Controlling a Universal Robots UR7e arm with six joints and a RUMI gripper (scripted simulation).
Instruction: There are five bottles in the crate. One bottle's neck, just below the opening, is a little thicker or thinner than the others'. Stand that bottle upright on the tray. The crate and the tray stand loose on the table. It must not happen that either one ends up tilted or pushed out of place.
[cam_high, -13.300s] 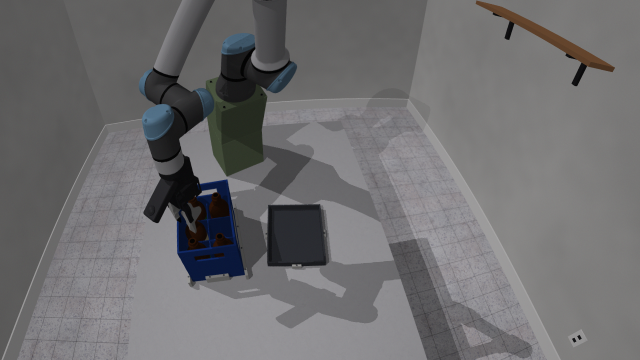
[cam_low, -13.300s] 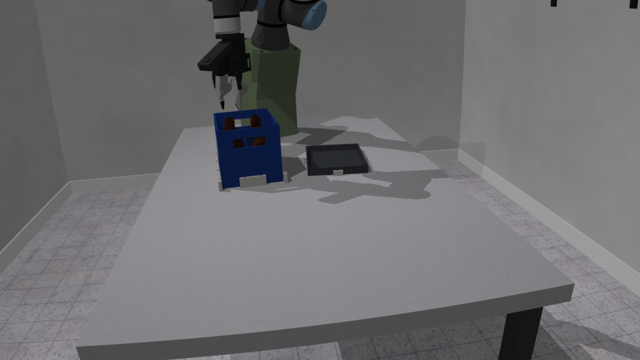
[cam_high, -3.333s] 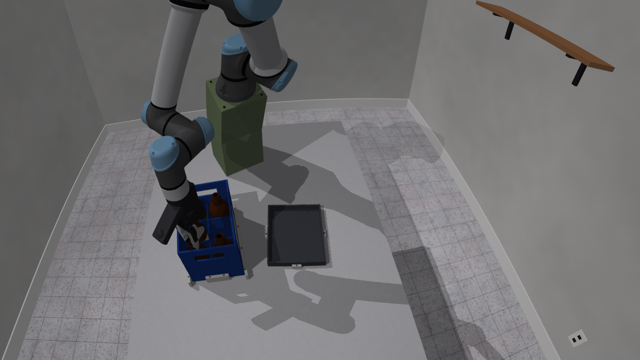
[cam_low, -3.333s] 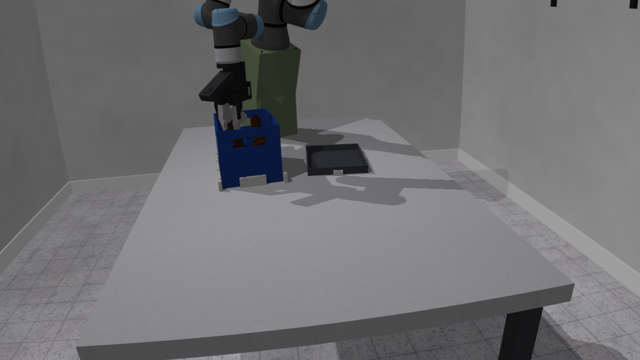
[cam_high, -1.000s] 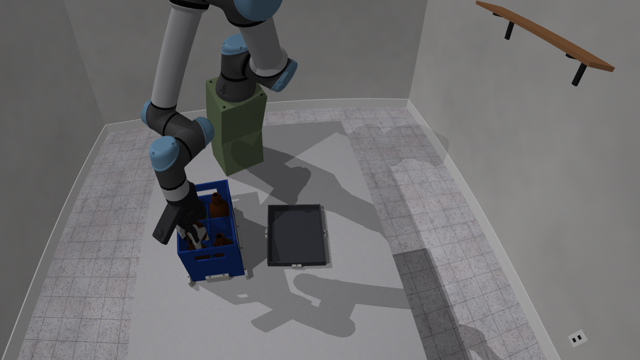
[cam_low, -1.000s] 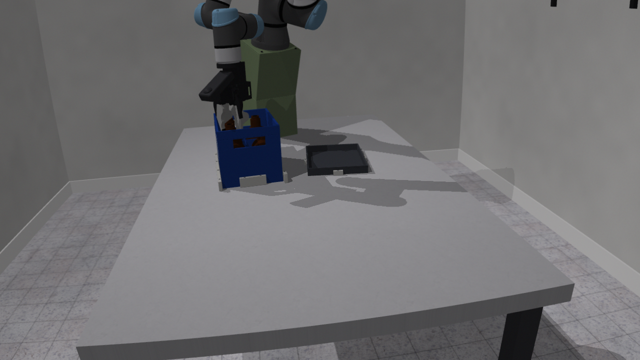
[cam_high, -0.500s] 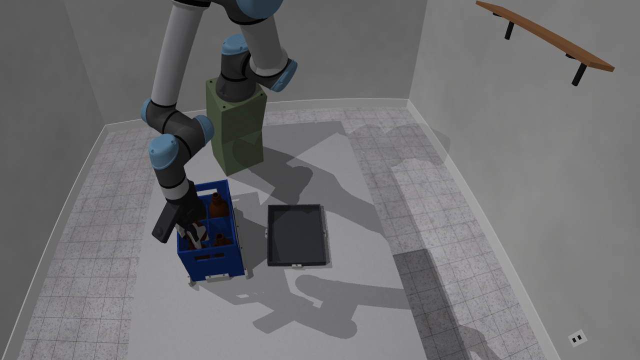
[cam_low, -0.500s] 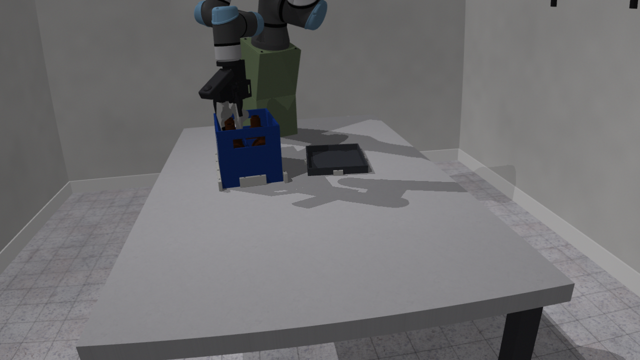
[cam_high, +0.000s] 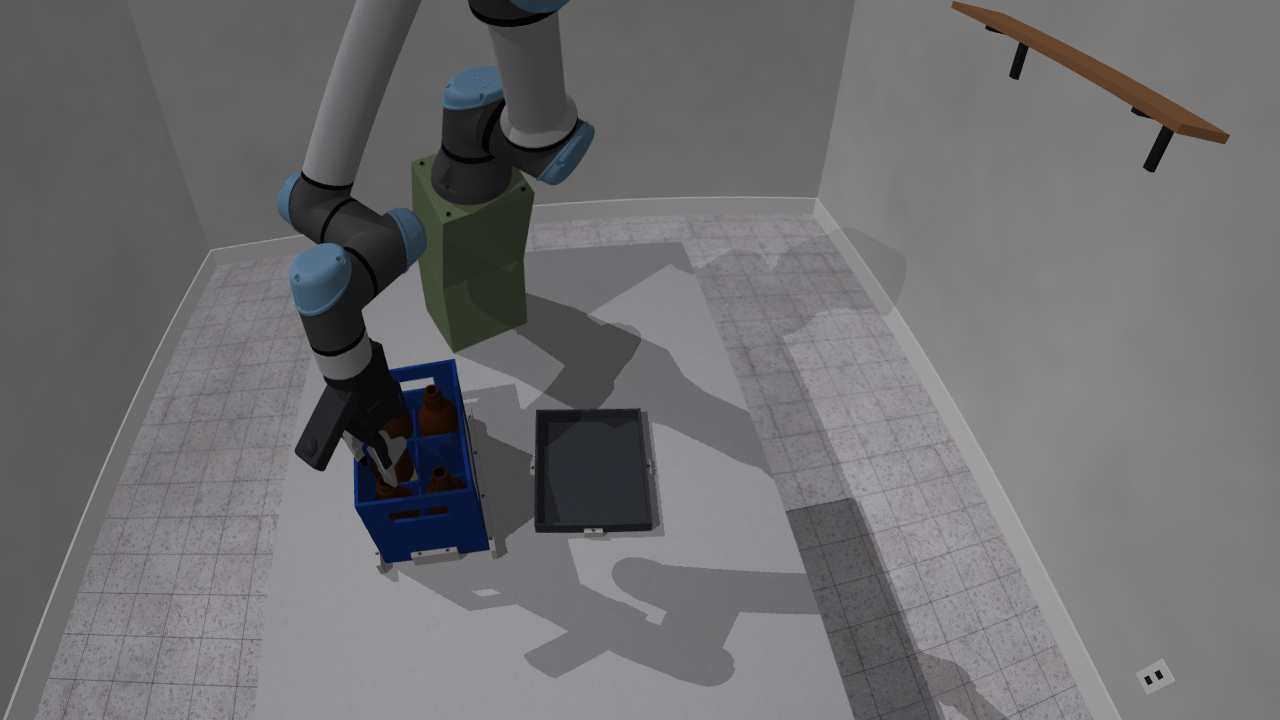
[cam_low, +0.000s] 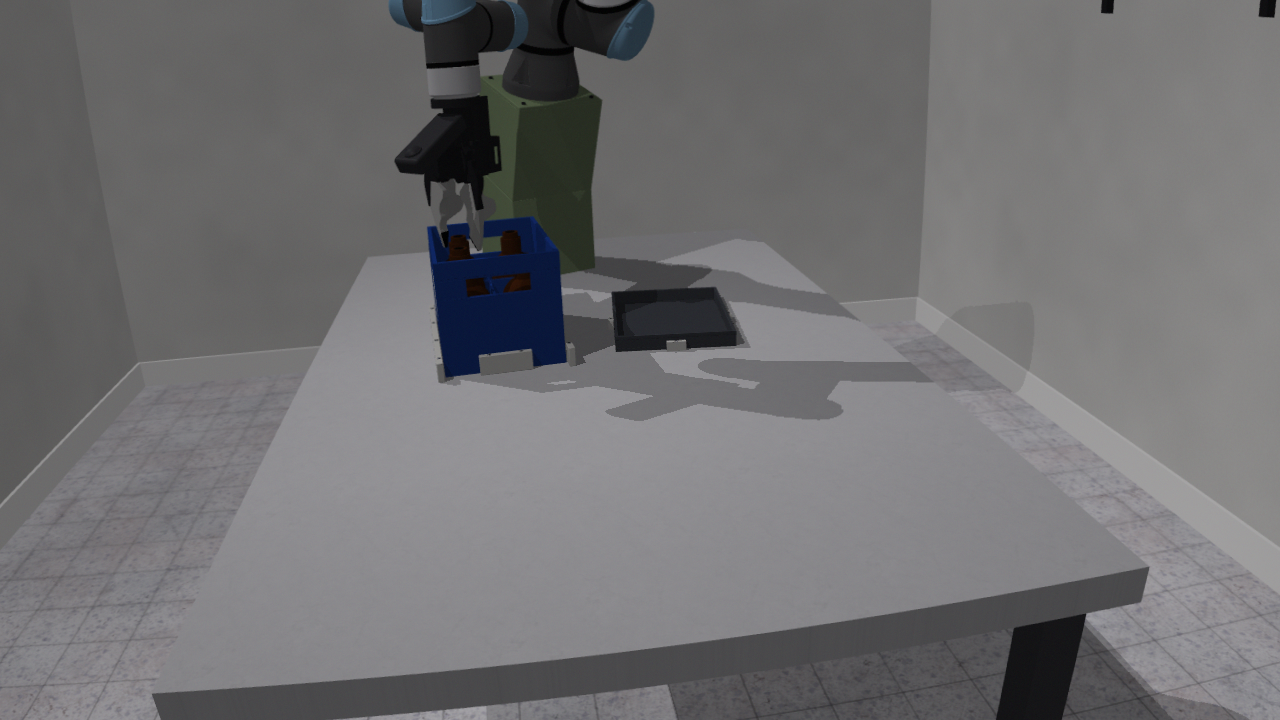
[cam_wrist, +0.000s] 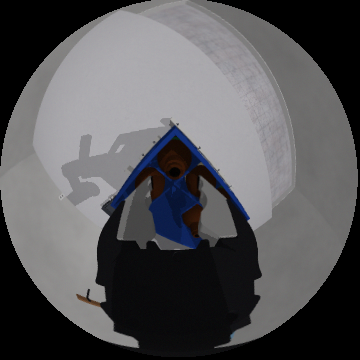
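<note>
bare test room: grey walls, tiled floor (cam_low: 107, 447), one table (cam_low: 626, 501).

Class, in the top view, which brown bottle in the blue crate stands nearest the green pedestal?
The brown bottle in the blue crate's corner cell toward the green pedestal; the others stand farther forward or under the gripper.

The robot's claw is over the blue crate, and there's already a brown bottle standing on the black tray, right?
Not quite. The gripper is over the blue crate, but the black tray holds no bottle; the brown bottles are in the crate. The top view shows it.
</note>
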